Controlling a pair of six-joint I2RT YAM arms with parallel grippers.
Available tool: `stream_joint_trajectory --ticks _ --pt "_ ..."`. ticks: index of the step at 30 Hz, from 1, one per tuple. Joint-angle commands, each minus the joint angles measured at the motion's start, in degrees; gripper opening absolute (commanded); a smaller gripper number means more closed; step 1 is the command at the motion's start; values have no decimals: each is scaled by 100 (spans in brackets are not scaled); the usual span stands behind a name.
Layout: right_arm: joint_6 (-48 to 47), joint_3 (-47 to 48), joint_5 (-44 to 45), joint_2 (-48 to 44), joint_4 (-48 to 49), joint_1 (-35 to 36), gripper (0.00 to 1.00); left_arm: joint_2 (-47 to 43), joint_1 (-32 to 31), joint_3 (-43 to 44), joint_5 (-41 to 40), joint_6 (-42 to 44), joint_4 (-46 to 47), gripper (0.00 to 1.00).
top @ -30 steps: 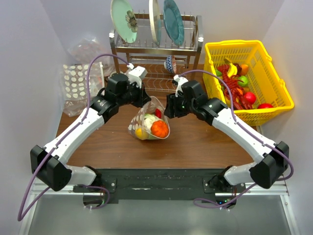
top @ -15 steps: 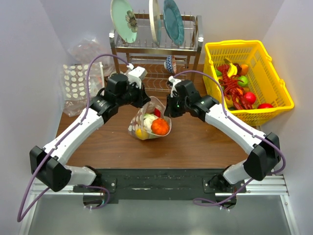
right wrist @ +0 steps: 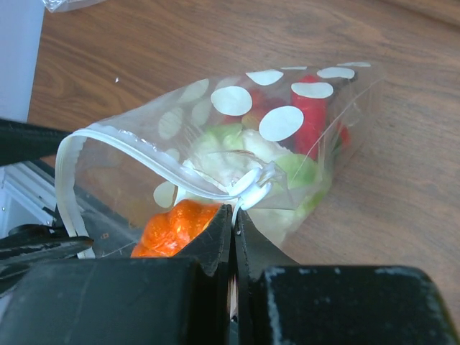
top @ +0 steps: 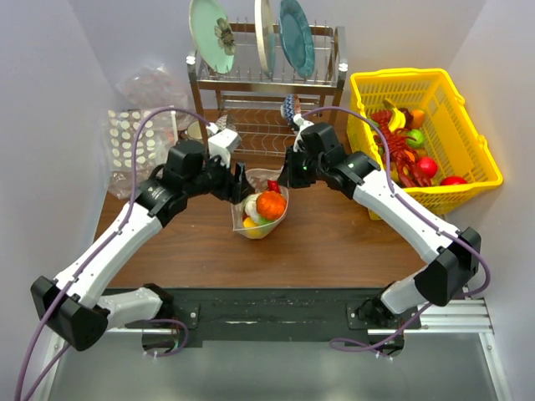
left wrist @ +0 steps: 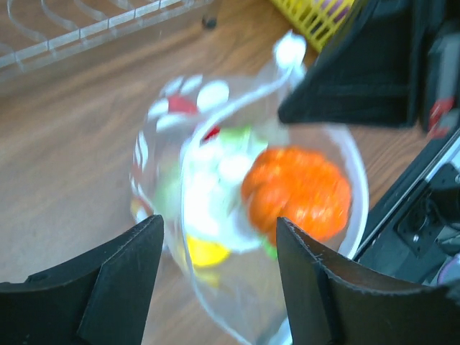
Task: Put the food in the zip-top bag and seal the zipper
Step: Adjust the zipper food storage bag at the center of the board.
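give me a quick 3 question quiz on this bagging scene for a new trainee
1. True or false: the left arm's jaws are clamped shut on the zip-top bag.
2. Which jaws pinch the zipper end of the bag? A) the left arm's B) the right arm's C) neither
3. Fill in: the biggest toy inside the bag is ___ in colour.
Key: 1 false, they stand open with the bag in front of them; 2 B, the right arm's jaws are shut on it; 3 orange.
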Motion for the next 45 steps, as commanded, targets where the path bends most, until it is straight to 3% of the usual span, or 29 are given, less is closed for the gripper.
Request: stream_joint_trajectory --ticks 1,6,12,13,16,21,24,28,33,45 --pt "179 210 -77 24 65 19 0 -394 7 -429 -25 -117 -428 69" --pt "188 192 -94 68 83 19 0 -885 -28 -745 179 -662 -640 69" --pt "196 175 -112 42 136 19 0 -983 -99 -982 -15 -952 -904 60" --pt "196 157 -112 51 136 19 0 -957 -116 -1027 -6 -970 -843 48" --pt "205 140 -94 24 118 19 0 -869 -195 -1080 99 -1067 -755 26" --pt "205 113 11 -63 101 10 0 -773 -441 -1211 82 -1251 -544 23" --pt "118 297 230 -108 -100 19 0 -676 -468 -1178 -23 -1225 -508 0" --pt "-137 640 714 -187 -435 10 0 -562 -459 -344 -523 -840 -1191 0" --pt "-322 571 873 41 -567 -60 0 -70 -459 1167 -332 -557 -2019 0" --pt "-762 1159 723 86 -1358 -69 0 265 -433 1337 47 -575 -1906 0"
